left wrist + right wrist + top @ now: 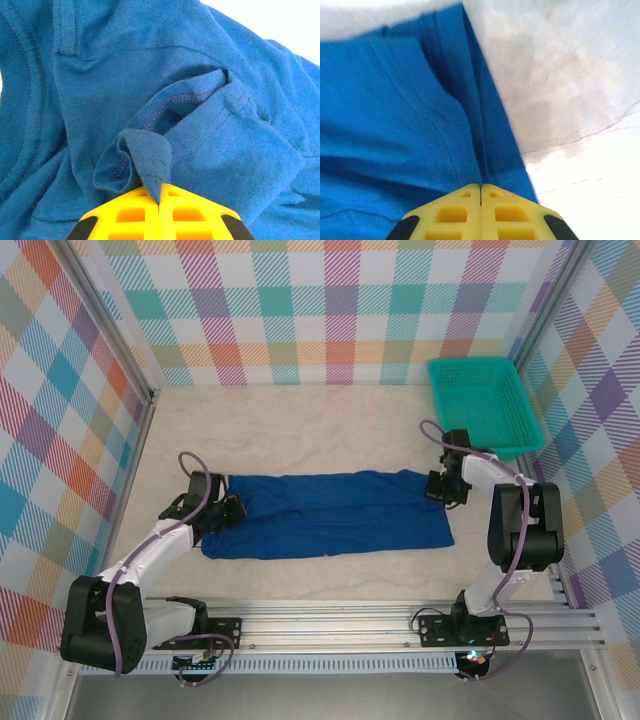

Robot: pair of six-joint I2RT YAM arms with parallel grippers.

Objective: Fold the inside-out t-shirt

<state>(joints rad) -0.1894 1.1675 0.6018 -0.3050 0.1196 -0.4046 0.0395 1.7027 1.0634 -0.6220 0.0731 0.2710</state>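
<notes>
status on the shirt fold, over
Left end effector shut on t-shirt, left end. Right end effector shut on its right edge. Teal basket far right, apart from the cloth.

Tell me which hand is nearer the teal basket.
Right. The right hand grips the t-shirt at the end close by the basket; the left hand grips the opposite end, far off to the left.

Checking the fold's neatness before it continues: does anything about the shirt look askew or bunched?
Yes. The blue t-shirt lies in a long band, but at its left end a stitched hem is curled and puckered where the left gripper pinches it. The right gripper pinches a flatter edge.
</notes>
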